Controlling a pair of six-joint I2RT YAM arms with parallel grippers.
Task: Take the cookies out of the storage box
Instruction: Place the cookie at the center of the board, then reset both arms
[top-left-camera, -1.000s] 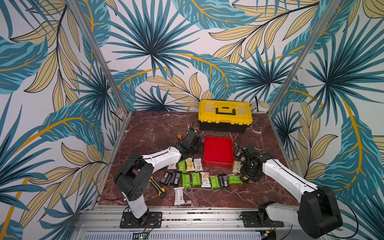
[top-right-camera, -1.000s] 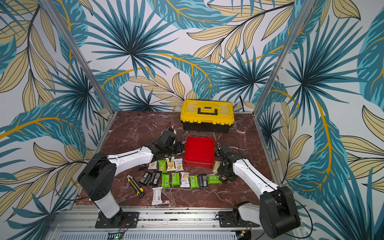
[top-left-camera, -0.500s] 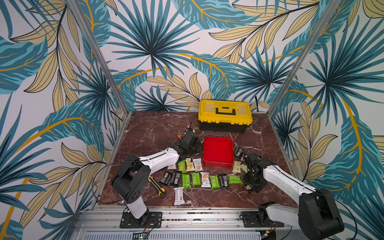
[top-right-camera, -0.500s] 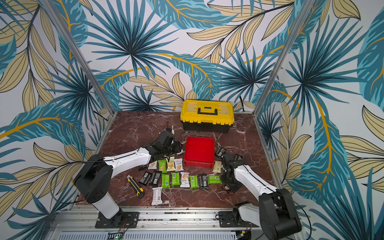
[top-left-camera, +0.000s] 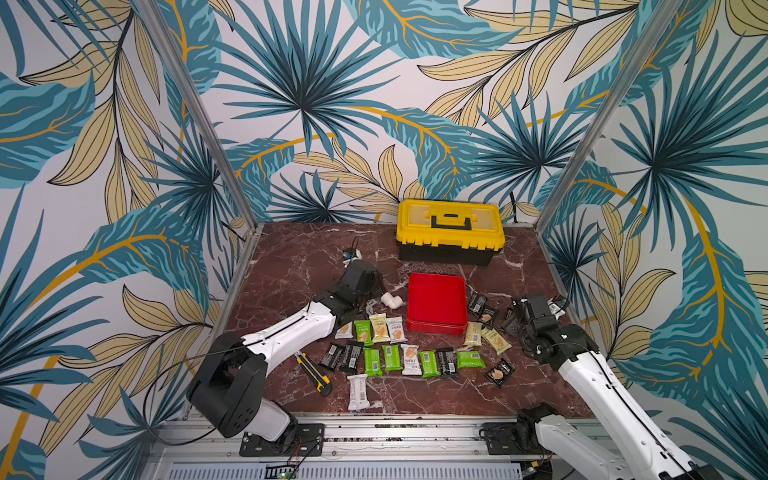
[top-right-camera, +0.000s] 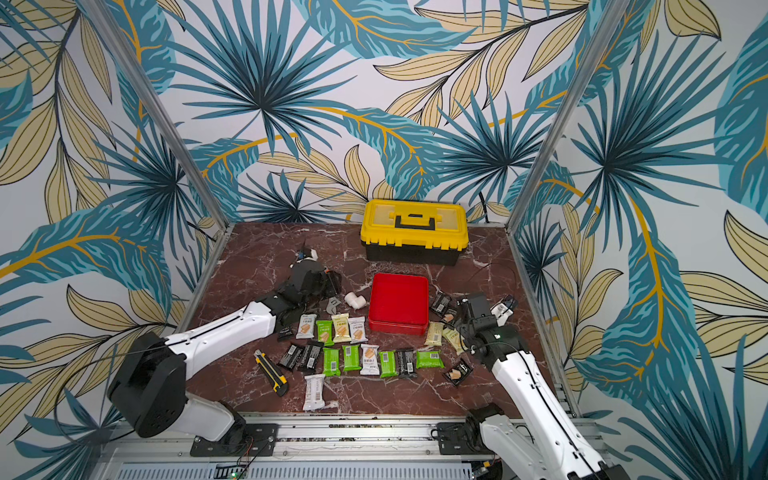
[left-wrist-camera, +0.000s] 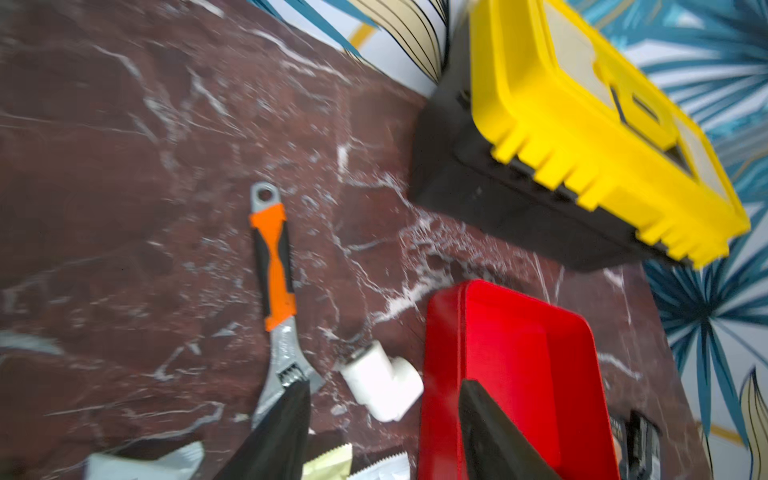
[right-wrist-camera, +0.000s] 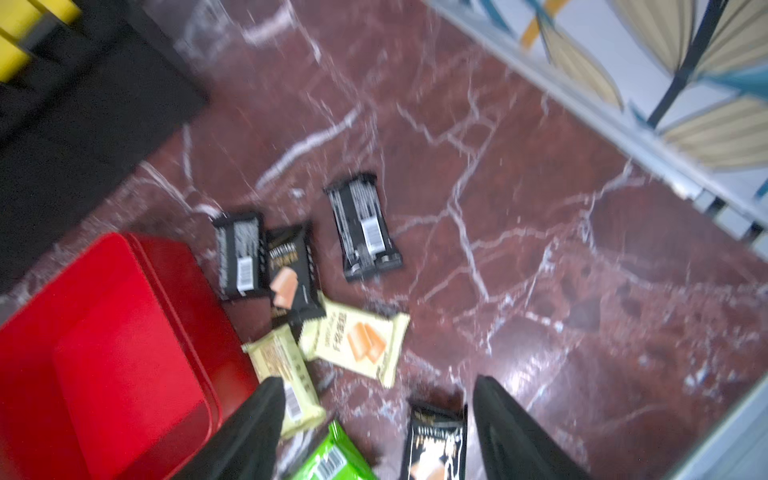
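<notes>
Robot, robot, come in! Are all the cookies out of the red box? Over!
Left gripper open, right gripper open, both empty. Red box empty, cookies on the table. Pipe elbow lies beside box.

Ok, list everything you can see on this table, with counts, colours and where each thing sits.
toolbox: one, yellow and black, back of the table
storage box: one, red, centre, empty
cookies: about twenty, green, white, cream, black, on the table in front of and right of the box
pipe elbow: one, white, left of the box
wrench: one, orange-black handle, beside the elbow
utility knife: one, yellow-black, front left
table: one, dark red marble
left gripper: black, open, left of the box
right gripper: black, open, right of the box
</notes>
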